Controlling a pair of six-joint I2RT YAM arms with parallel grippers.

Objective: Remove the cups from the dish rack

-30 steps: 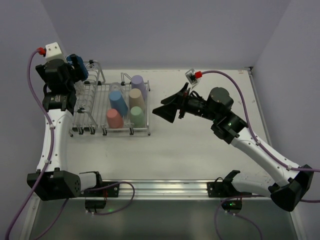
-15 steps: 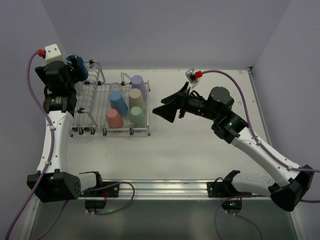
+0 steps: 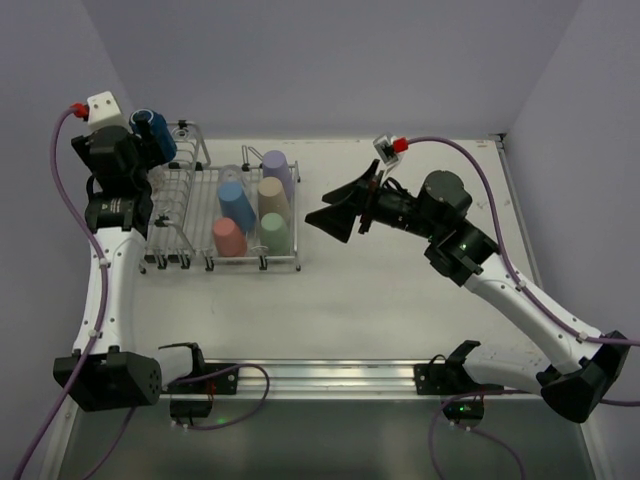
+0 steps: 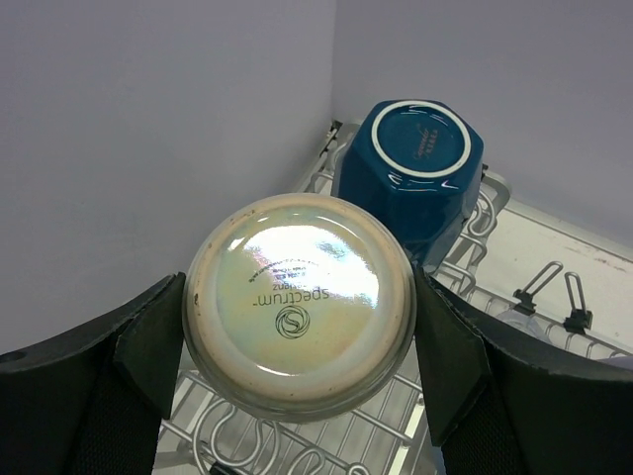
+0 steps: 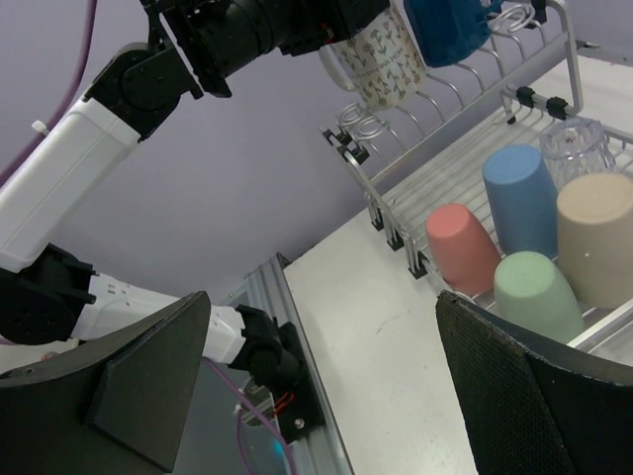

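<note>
My left gripper (image 4: 300, 322) is shut on the white speckled mug (image 4: 299, 302), base toward the camera, holding it above the dish rack (image 4: 481, 287). The dark blue mug (image 4: 415, 168) stays upside down on the rack's taller end. In the top view the left gripper (image 3: 143, 158) is at the rack's (image 3: 190, 228) left end beside the dark blue mug (image 3: 154, 134). Blue (image 3: 235, 203), lilac (image 3: 277, 168), beige (image 3: 272, 195), pink (image 3: 229, 237) and mint (image 3: 273, 230) tumblers lie on the flat tray. My right gripper (image 3: 335, 215) is open and empty, right of the rack.
A clear glass (image 3: 233, 176) sits in the rack behind the blue tumbler. The right wrist view shows the held mug (image 5: 381, 59), the pink tumbler (image 5: 463, 247), the mint tumbler (image 5: 539, 292) and bare table (image 5: 396, 346) in front of the rack. Walls stand close behind and left.
My left gripper has stayed almost in place with the white mug in its grip. The right gripper has edged up a little and stays open.
</note>
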